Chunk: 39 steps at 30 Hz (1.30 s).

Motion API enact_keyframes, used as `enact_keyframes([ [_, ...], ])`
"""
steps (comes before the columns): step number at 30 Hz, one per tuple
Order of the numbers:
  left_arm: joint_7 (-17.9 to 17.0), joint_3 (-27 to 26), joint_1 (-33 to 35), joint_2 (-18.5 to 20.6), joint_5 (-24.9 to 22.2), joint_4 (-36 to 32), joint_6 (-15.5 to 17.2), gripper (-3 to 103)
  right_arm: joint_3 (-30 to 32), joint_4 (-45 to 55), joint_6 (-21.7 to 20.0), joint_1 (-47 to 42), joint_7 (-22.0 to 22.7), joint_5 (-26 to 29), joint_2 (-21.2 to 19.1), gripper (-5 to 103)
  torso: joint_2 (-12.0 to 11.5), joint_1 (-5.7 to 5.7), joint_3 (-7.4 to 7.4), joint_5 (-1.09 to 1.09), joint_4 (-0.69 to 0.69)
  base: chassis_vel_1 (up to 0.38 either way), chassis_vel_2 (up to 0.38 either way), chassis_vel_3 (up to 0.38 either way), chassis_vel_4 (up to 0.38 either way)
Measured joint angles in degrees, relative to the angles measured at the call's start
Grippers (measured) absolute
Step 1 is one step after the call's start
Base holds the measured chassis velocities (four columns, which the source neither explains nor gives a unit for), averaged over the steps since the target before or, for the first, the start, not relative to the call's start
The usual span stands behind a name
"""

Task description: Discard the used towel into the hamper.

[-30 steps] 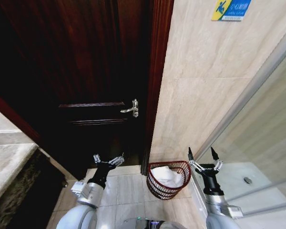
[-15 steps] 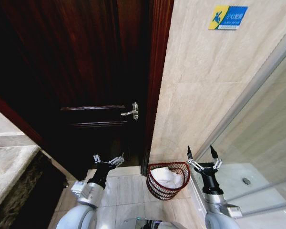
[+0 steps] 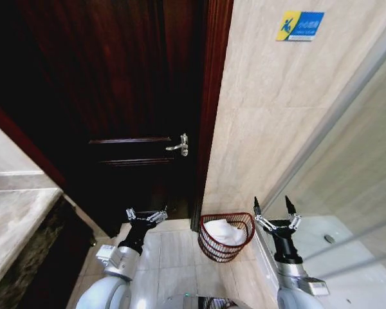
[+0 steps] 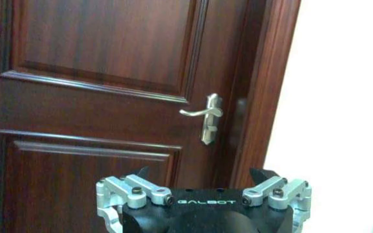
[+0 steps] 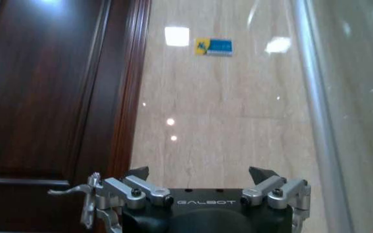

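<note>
I have both arms raised with nothing in hand: left end effector [image 3: 147, 216] spread wide at lower centre-left, right end effector [image 3: 275, 215] equally wide just right of the hamper [image 3: 226, 236], which already holds the white towel [image 3: 224, 232].

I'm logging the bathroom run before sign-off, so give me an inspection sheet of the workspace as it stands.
Surface: pale tiled floor, bare around the basket.
Job's things: hamper stands on the floor by the door frame, at the foot of the wall; white towel lies inside it.
Clutter: nothing seen.
Grippers: left gripper open, holding nothing, raised toward the door; right gripper open, holding nothing, raised just right of the hamper.
Cables: nothing seen.
Surroundings: dark wooden door with metal lever handle; beige tiled wall with blue and yellow sign; glass shower screen on the right; stone counter on the left.
</note>
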Motion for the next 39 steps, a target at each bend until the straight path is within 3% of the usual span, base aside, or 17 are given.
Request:
enact_keyframes([
  [13,0.0,0.0,0.0,0.0,0.0,0.0,0.0,100,0.2,-1.0,2.5,-0.4,0.6,0.2,0.3,100,-0.1,-0.12,-0.11,-0.03,0.00,0.242,-0.261,-0.250,0.261],
  [39,0.0,0.0,0.0,0.0,0.0,0.0,0.0,100,1.2,-1.5,4.7,-1.7,0.4,0.5,1.0,100,-0.3,-0.16,-0.16,-0.02,-0.01,0.035,-0.036,-0.039,0.030],
])
